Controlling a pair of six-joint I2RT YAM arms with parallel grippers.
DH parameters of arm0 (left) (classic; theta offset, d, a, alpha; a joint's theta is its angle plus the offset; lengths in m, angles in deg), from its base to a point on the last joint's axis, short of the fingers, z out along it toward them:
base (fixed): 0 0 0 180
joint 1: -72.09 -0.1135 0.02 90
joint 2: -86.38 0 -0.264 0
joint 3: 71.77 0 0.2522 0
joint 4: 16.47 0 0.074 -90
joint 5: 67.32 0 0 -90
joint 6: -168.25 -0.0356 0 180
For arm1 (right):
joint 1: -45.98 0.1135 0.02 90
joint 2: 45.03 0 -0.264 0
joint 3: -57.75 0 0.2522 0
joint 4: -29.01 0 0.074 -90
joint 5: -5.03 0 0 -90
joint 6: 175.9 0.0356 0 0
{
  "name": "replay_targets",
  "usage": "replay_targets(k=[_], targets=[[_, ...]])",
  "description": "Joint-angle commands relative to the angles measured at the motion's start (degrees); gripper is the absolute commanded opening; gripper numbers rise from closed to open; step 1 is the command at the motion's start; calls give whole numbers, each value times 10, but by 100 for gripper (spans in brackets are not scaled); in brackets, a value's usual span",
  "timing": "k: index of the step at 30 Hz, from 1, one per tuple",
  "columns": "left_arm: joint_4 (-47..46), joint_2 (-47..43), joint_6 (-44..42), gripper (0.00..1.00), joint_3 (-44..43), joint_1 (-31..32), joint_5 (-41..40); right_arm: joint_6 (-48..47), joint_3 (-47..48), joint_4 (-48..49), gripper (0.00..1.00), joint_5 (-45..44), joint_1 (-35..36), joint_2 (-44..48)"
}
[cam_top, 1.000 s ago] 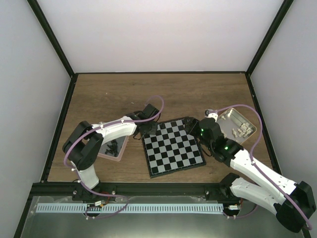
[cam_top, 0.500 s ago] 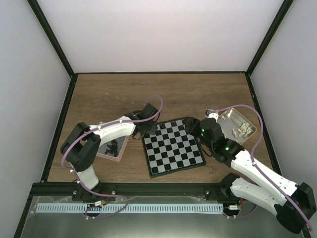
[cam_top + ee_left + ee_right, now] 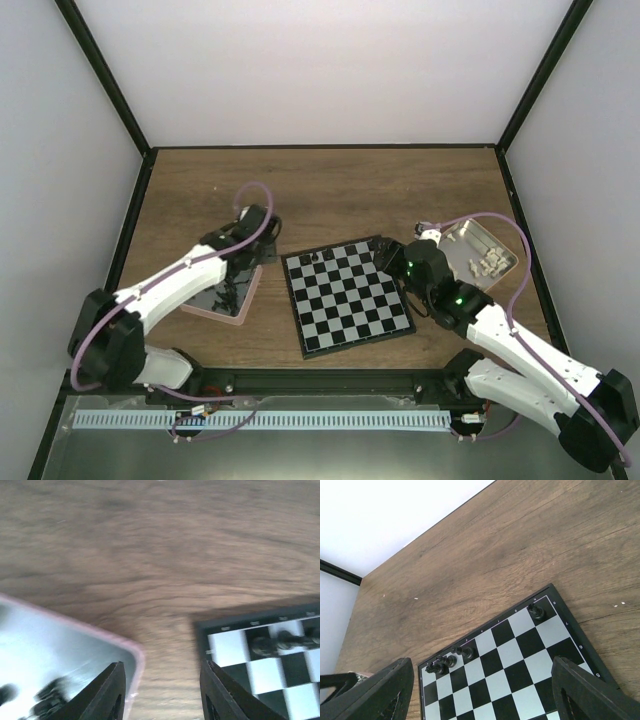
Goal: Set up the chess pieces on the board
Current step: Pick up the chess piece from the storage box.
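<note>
The board [image 3: 350, 298] lies mid-table. Three black chess pieces [image 3: 447, 661] stand in a row at its far left corner, and one more black piece [image 3: 536, 611] stands near the far right corner. My left gripper [image 3: 262, 260] hovers over the bare wood between the pink-rimmed tray [image 3: 131, 655] and the board's corner [image 3: 225, 640]. It is open [image 3: 165, 690] with nothing between its fingers. My right gripper [image 3: 485, 695] is wide open and empty above the board's far right part [image 3: 385, 255].
The pink-rimmed tray [image 3: 245, 300], left of the board, holds several black pieces [image 3: 226, 295]. A tan tin [image 3: 505, 250] at the right holds several cream pieces [image 3: 487, 264]. Black frame posts and white walls bound the table.
My left gripper has opened and swung left off the board's far left corner toward the tray, and the row of black pieces there now shows. The right arm has not moved.
</note>
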Motion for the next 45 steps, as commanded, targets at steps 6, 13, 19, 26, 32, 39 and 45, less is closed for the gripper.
replay_targets(k=[6, 13, 19, 26, 32, 39, 45], targets=[[61, -147, 114, 54, 134, -91, -53, 9, 4, 17, 77, 2, -2, -7], [28, -139, 155, 54, 192, -175, -7, 6, 18, 18, 77, 10, -2, -29], [3, -128, 180, 57, 214, -222, 20, 5, 15, 17, 77, 4, -2, -25], [-54, -119, 209, 55, 244, -231, 39, 6, 15, 17, 77, 4, -2, -26], [-79, -91, 219, 52, 247, -232, 29, 5, 15, 9, 77, -1, -2, -23], [-98, -54, 204, 51, 241, -243, 28, 6, 13, 4, 77, -6, -2, -16], [-109, -42, 195, 50, 237, -260, 20, 6, 13, 4, 77, -7, -2, -17]])
